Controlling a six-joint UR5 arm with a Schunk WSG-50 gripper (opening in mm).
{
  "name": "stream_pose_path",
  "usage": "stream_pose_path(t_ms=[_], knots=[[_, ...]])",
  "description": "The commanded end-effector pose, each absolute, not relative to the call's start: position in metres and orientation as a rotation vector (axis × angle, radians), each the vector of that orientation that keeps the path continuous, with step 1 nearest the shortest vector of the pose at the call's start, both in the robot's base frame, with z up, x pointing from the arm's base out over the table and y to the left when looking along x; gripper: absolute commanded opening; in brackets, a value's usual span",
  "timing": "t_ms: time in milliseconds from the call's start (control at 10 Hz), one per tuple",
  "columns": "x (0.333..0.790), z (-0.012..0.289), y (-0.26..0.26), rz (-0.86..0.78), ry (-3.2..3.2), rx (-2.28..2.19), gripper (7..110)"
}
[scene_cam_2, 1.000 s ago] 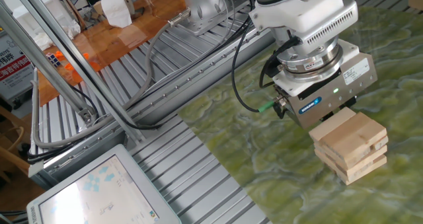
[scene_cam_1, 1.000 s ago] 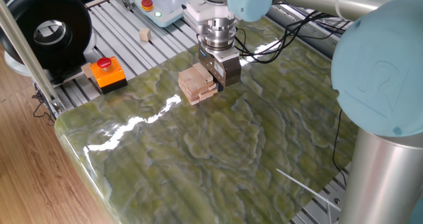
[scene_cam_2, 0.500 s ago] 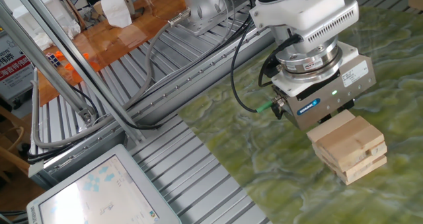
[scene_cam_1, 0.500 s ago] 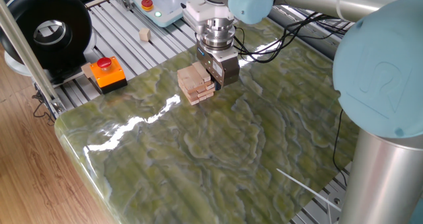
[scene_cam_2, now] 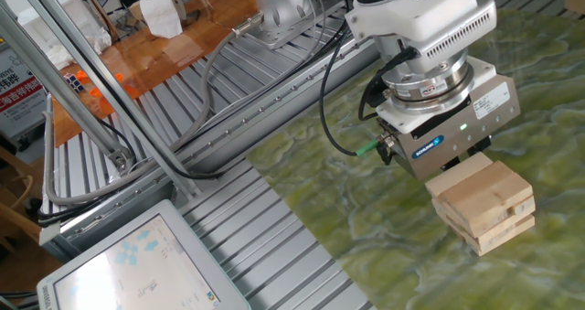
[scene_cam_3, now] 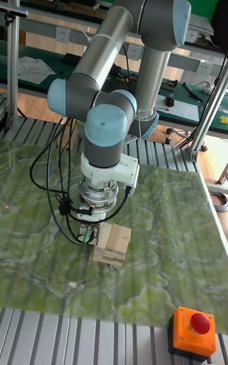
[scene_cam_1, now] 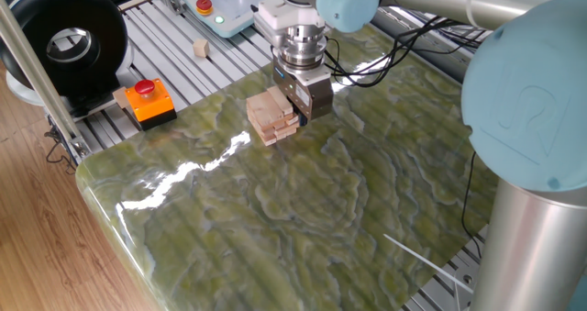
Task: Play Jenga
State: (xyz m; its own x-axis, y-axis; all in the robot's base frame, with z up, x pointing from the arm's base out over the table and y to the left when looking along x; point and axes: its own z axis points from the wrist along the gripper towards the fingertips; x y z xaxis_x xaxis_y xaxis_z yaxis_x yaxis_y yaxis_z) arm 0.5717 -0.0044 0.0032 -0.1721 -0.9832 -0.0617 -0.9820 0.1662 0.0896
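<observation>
The Jenga stack (scene_cam_1: pixel 272 116) is a low pile of pale wooden bars in crosswise layers on the green marbled table (scene_cam_1: pixel 303 210). It also shows in the other fixed view (scene_cam_2: pixel 483 205) and in the tall view (scene_cam_3: pixel 113 244). My gripper (scene_cam_1: pixel 299 107) hangs straight down and is pressed close against the stack's far side, its body (scene_cam_2: pixel 443 127) partly overlapping the top layer. The gripper body and the stack hide the fingertips. In the tall view the gripper (scene_cam_3: pixel 94 232) stands at the stack's left edge.
An orange box with a red stop button (scene_cam_1: pixel 147 100) sits at the table's left corner, by a black round unit (scene_cam_1: pixel 64 36). A small wooden cube (scene_cam_1: pixel 200 48) lies on the ribbed metal deck. A control tablet (scene_cam_2: pixel 137 264) lies near. Cables (scene_cam_2: pixel 343 118) trail from the wrist.
The gripper has crept a little toward the stack, and the stack has shifted slightly with it. Hardly anything differs over the last half second.
</observation>
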Motion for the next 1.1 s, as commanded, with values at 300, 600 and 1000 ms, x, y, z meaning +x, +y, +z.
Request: stream_pose_path(t_ms=[300,600,1000], knots=[[0.5773,0.0042,-0.0012,-0.173,-2.416,2.027,7],[0.5800,0.0040,-0.0016,-0.161,-2.418,2.037,7],[0.5765,0.0041,-0.0021,-0.172,-2.405,2.034,7]])
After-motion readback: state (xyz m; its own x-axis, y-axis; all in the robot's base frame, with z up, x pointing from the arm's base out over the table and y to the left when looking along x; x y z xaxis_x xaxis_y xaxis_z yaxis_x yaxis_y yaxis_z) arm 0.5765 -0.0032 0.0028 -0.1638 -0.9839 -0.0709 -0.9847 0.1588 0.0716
